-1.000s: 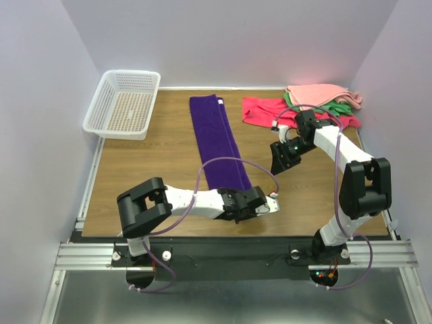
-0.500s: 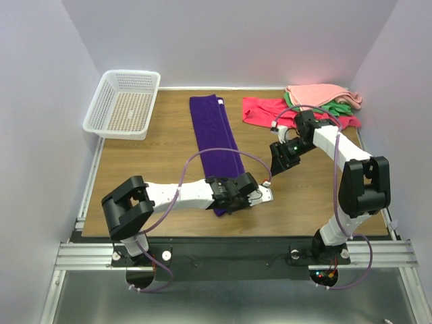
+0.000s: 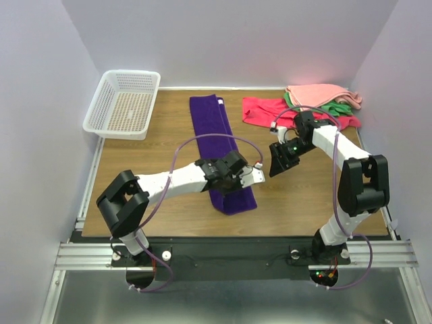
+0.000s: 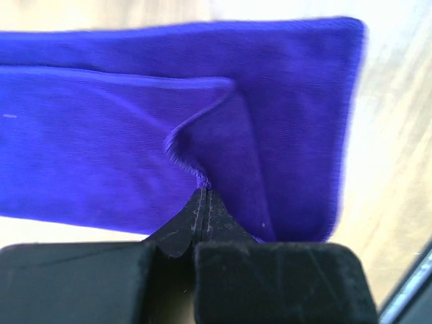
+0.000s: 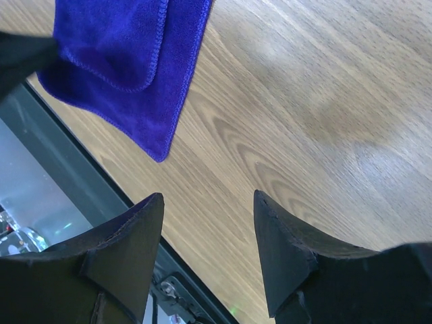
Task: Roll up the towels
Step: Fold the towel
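A deep purple towel (image 3: 214,131) lies as a long strip down the middle of the wooden table, its near end (image 4: 297,101) folded over. My left gripper (image 3: 237,182) is over that near end, shut on a raised pinch of the purple cloth (image 4: 202,177). My right gripper (image 3: 278,164) hangs open to the right of the strip, over bare wood, nothing between its fingers (image 5: 208,194). The right wrist view catches the purple towel's corner (image 5: 128,47). Red (image 3: 260,109), salmon-pink (image 3: 317,92) and green (image 3: 335,106) towels are piled at the back right.
A white plastic basket (image 3: 101,118) stands at the back left corner. White walls close in the table on three sides. The black frame rail (image 3: 223,250) runs along the near edge, seen close below the right fingers.
My left arm has swung left and away from the near edge, bringing its shut gripper over the purple towel's near end. The right arm has hardly moved.
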Tool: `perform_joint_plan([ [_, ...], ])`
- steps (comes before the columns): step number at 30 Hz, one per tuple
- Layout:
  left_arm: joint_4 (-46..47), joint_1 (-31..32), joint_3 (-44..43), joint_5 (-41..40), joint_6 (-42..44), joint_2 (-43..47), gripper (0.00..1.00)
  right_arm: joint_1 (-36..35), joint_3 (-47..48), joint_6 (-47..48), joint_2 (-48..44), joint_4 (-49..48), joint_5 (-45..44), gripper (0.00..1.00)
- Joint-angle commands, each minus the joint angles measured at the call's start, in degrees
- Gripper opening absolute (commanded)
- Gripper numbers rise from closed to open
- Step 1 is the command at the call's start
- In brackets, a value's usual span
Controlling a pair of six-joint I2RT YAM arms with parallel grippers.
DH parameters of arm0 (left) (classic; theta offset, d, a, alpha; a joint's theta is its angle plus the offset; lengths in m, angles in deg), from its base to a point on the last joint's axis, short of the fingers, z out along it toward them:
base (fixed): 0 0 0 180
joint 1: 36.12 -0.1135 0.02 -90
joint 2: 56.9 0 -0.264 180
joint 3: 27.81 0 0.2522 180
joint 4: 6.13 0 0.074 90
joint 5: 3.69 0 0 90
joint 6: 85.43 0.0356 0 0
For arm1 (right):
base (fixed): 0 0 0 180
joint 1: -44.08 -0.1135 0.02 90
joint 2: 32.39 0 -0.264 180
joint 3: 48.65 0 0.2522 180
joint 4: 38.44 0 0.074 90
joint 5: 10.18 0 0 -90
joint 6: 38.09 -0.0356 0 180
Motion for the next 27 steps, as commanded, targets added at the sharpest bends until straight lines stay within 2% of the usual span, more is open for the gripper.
perform_joint_plan([
  [1, -1.06, -2.23, -4.14, 1.36, 6.19, 0.31, 0.0, 0.32, 0.26, 0.7, 1.01, -0.42, 1.62, 0.61],
  [5, -3.44, -2.06, -5.47, 6.7, 7.69, 0.12, 0.0, 0.32, 0.26, 1.23, 1.01, -0.33, 1.18, 0.61],
  [9, -3.53, 2.15, -5.2, 8.74, 1.56, -0.22, 0.0, 0.41, -0.09, 1.49, 1.19, -0.33, 1.18, 0.61],
  [17, -0.63, 8.3, -2.04, 11.73, -3.11, -2.06, 0.0, 0.32, -0.71, 1.75, 0.66, -0.33, 1.18, 0.6],
  [23, 1.13, 8.84, -0.64, 7.88, -5.14, -6.63, 0.24, 0.41, -0.97, 1.75, 0.22, -0.33, 1.18, 0.6],
  [24, 1.31, 8.93, -0.55, 7.43, -5.31, -7.07, 0.24, 0.32, -0.97, 1.84, 0.31, -0.33, 1.18, 0.6],
  [27, 2.18, 8.84, -0.19, 5.68, -6.1, -8.04, 0.32, 0.32, -1.06, 1.84, 0.13, -0.33, 1.18, 0.61],
])
